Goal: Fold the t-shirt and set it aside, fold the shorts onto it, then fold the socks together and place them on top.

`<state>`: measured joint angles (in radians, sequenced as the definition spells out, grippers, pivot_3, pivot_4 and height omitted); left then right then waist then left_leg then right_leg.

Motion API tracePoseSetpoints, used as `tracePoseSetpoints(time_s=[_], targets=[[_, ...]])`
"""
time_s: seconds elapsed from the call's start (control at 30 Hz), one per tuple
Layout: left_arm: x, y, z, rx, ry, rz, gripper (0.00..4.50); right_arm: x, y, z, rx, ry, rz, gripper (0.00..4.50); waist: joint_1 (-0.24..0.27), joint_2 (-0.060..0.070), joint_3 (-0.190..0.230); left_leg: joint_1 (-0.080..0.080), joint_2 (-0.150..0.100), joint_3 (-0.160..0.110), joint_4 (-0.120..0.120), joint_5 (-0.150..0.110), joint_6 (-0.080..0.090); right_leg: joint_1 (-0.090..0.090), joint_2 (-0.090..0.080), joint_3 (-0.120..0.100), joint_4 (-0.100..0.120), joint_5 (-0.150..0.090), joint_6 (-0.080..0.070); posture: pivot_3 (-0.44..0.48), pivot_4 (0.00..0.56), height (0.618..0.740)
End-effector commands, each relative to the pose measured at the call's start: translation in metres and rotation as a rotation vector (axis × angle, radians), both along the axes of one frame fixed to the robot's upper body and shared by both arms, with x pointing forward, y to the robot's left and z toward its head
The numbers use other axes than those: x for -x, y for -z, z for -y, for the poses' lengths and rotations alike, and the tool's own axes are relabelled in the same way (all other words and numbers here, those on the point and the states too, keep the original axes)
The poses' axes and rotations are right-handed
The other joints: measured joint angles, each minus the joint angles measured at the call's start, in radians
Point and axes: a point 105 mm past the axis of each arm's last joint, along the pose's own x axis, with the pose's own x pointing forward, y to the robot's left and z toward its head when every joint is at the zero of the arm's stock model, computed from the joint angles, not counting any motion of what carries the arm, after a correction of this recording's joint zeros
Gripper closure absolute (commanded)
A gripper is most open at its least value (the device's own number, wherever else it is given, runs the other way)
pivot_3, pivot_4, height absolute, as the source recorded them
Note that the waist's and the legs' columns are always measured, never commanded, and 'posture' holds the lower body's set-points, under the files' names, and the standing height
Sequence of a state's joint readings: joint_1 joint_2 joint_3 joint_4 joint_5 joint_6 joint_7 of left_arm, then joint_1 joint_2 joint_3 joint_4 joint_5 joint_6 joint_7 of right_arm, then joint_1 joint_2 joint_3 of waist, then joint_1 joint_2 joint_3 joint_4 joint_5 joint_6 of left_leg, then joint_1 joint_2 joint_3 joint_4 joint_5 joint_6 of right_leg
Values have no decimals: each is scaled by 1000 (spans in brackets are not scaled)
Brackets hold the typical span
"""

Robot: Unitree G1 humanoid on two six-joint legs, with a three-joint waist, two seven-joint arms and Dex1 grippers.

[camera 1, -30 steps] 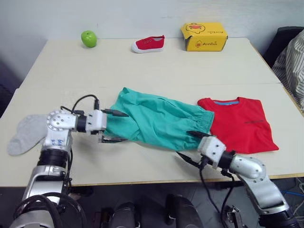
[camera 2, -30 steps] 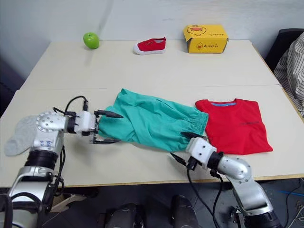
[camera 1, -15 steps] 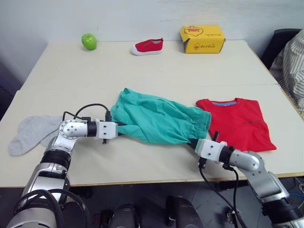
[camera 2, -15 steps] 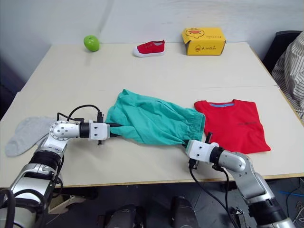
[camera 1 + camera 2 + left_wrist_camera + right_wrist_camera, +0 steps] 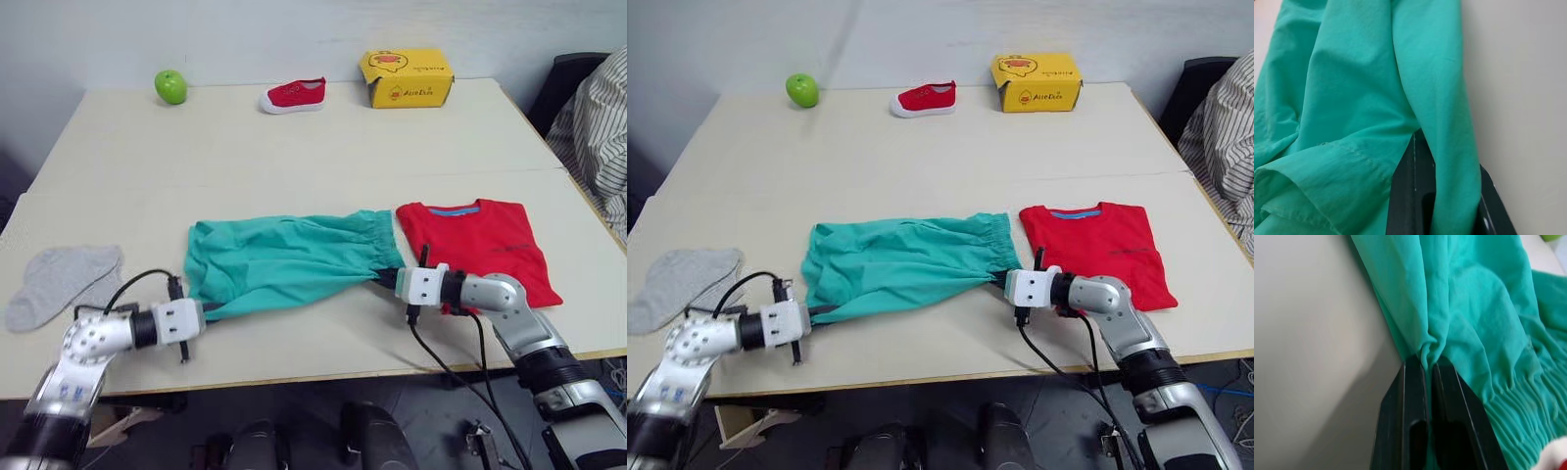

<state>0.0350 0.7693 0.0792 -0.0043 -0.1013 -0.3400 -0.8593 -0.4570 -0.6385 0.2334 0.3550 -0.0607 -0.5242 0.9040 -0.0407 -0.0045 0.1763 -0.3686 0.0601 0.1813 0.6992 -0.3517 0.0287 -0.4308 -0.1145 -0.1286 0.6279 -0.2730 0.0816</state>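
While my left claw (image 5: 208,309) and right claw (image 5: 384,280) each pinch an end of the shorts (image 5: 284,262) stretched on the table (image 5: 294,137), thin grips could slip mid-fold, beside the t-shirt (image 5: 480,240)

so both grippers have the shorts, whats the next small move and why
Probably open both grippers and let go of the shorts, leaving them flat on the table. The left gripper and right gripper each pinch a near corner, and the fabric lies stretched flat beside the t-shirt.
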Motion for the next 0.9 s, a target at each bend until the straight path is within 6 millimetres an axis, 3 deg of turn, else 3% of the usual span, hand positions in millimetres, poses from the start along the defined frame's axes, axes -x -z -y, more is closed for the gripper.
tracePoseSetpoints(time_s=[0.03, 0.23, 0.33, 0.4, 0.47, 0.53, 0.57, 0.67, 0.73, 0.8, 0.9], targets=[[3, -10, -5, 1, -79, 40, 4484, 6, -2, 8, -15, 25, -17, 4500, 12, 0, 0, 0, 0, 0, 0, 0, 0, 0, 0, 0, 0, 0, 0, 0, 150, 740], [9, -7, -8, 7, -111, 13, 4484, 19, 0, 7, -93, 99, -63, 4500, 13, 0, 0, 1, 0, -1, 0, -1, -1, 0, -1, 0, 0, -1, -2, 0, 150, 740], [13, -10, -6, 42, -110, -1, 3759, 32, 8, 5, -59, 79, -96, 3720, 13, 0, 0, 1, 2, -1, 0, -2, -3, -1, -1, 1, 0, -2, -3, 0, 150, 740], [16, -13, -8, 34, -101, 9, 3086, 36, 7, 6, -58, 79, -103, 2974, 13, 0, 0, 1, 2, -1, 0, -2, -3, -1, 0, 0, 0, -2, -3, 0, 150, 740], [24, -21, -11, 54, -91, 25, 2498, 41, 0, 8, -85, 80, -106, 2368, 13, 0, 0, 1, 2, -1, 0, -2, -3, -1, 0, -1, -1, -2, -3, 0, 150, 740], [38, -36, -14, 179, -90, -11, 1870, 53, -21, 4, -195, 37, -145, 1723, 13, 0, 0, 1, 3, -1, 0, -2, -4, -1, -1, 0, -1, -2, -4, 0, 150, 740], [45, -42, -16, 242, -94, -55, 1837, 60, -31, 3, -261, 14, -185, 1347, 13, 0, 0, 0, 3, -1, 0, -3, -4, -2, -2, 1, -1, -3, -5, 0, 150, 740], [69, -47, -18, 334, -58, -262, 1837, 76, -52, 2, -415, -35, -332, 1347, 13, 0, 0, 0, 5, -3, 0, -4, -5, -2, -2, 6, -1, -3, -6, 0, 150, 740], [76, -53, -18, 352, -34, -314, 1837, 85, -57, 1, -494, -65, -470, 1805, 13, 0, 0, 1, 6, -3, 0, -4, -5, 0, -1, 6, -1, -4, -7, 0, 150, 740], [68, -66, -14, 419, -28, -295, 2250, 87, -59, -6, -528, -86, -528, 2416, 16, -1, 0, 2, 5, -3, 0, -4, -5, 0, -1, 6, -2, -4, -7, 0, 150, 740], [43, -84, 0, 544, -24, -229, 3061, 71, -63, -23, -591, -50, -495, 3472, 23, -1, -1, 2, 5, -6, 0, -4, -5, 1, 0, 6, -1, -4, -8, 0, 150, 740]])
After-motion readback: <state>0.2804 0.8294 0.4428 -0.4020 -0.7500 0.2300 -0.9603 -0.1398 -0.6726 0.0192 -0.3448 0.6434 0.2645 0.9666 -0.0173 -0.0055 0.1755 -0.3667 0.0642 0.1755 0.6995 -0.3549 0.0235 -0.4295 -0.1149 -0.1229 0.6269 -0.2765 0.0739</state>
